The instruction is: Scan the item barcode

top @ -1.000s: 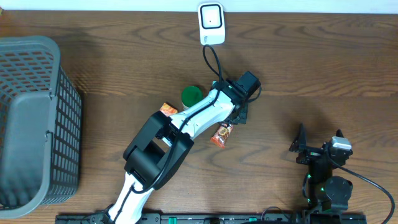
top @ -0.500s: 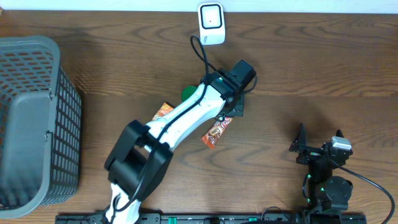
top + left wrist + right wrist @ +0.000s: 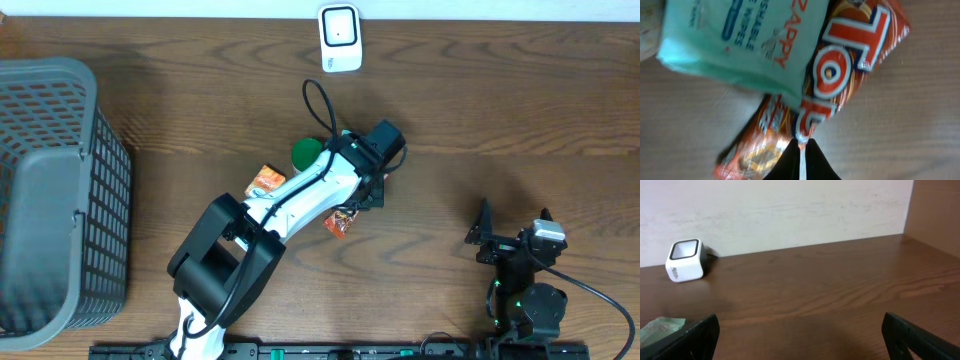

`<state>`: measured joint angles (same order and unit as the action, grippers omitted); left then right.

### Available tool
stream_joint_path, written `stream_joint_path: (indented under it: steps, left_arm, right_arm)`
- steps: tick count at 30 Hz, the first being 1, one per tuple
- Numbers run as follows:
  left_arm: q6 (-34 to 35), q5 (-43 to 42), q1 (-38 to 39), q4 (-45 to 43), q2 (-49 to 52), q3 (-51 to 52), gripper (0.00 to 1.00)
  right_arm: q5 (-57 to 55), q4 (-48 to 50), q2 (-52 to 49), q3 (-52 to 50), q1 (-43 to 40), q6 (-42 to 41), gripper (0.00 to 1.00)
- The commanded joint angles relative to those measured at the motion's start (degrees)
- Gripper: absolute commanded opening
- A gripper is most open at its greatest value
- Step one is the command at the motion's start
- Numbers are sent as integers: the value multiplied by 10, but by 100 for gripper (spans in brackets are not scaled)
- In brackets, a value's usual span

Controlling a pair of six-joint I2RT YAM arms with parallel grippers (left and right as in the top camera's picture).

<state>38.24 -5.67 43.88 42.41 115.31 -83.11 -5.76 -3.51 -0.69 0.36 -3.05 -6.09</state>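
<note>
The right arm sits folded at the near edge of the worktop (image 3: 500,120), off to the right. Its pincer (image 3: 800,327) is spread wide and holds nothing, facing across bare wood toward the back wall.

Further in, the left arm reaches diagonally to the middle of the worktop. The left pincer (image 3: 800,146) is pressed together on the long side of the orange snack packet (image 3: 840,75), whose big red-and-white lettering faces the wrist camera. From overhead the packet shows just below the left wrist, near the centre of the worktop. No barcode can be made out on the side that shows.

Just beyond the packet is a mint-green pack of wipes (image 3: 740,35). The two overlap in the wrist view, and I cannot tell which is on top. Beside the arm's left flank lie a second small orange packet (image 3: 266,180) and, a little further back, a round green object (image 3: 307,152).

A grey mesh basket (image 3: 100,200) stands along the left edge. The white barcode scanner (image 3: 340,38) sits at the far edge by the wall, well apart from the held packet.
</note>
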Motion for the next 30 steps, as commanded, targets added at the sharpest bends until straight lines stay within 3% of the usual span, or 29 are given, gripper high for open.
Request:
stream_joint_path:
  steps: [1, 12, 18, 30]
  left_arm:
    - [17, 11, -5, -30, 5, 30, 7]
    - [31, 35, -5, -89, 6, 97, 8]
    - [27, 75, -4, -59, -13, 85, 7]
    - [-75, 87, 19, -57, -218, 7, 8]
  right_arm:
    - [1, -2, 3, 0, -4, -7, 99]
    - [1, -2, 3, 0, -4, -7, 99]
    - [1, -2, 3, 0, -4, -7, 99]
    - [1, -2, 3, 0, -4, -7, 99]
